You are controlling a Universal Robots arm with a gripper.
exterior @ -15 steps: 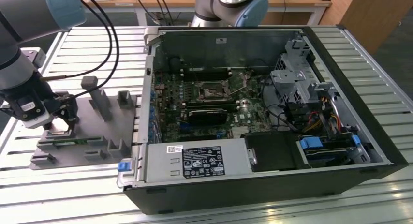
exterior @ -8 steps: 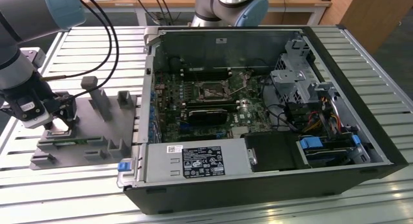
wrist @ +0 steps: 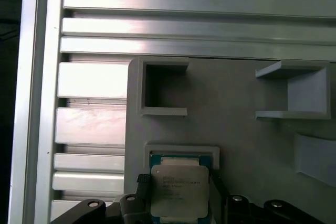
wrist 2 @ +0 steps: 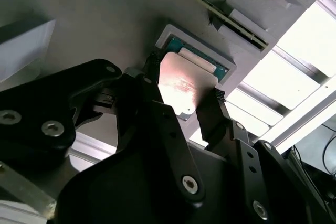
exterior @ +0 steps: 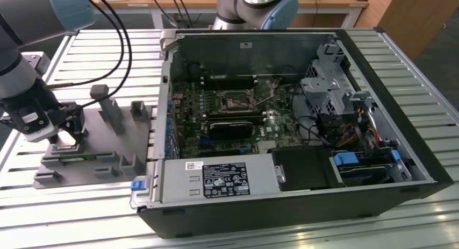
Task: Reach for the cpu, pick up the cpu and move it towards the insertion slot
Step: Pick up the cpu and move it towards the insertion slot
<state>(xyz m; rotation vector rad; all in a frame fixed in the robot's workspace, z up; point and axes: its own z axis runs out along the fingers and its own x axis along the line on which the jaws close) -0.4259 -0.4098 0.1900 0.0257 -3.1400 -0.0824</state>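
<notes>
Aluminium slats make up the counter point(exterior: 412, 36), which carries an open black computer case point(exterior: 287, 211) and, at the exterior view's left, a grey plastic fixture point(exterior: 93, 163). The gripper point(exterior: 63, 135) is down on that fixture, well apart from the insertion slot point(exterior: 235, 102) on the board inside the case. In both wrist views the gripper is closed on the cpu point(wrist: 178, 187), with its black fingers point(wrist 2: 211, 114) against two opposite edges, and the chip sits in its square pocket in the fixture. I judge the cpu to be light, stiff and thin. Its smooth metal top is likely to be slippery and its underside delicate, so the two side edges are the sensible place to hold it, kept level. Fine print covers the chip's top and a white sticker point(exterior: 223, 180) on the case's metal box, both too small to read.
</notes>
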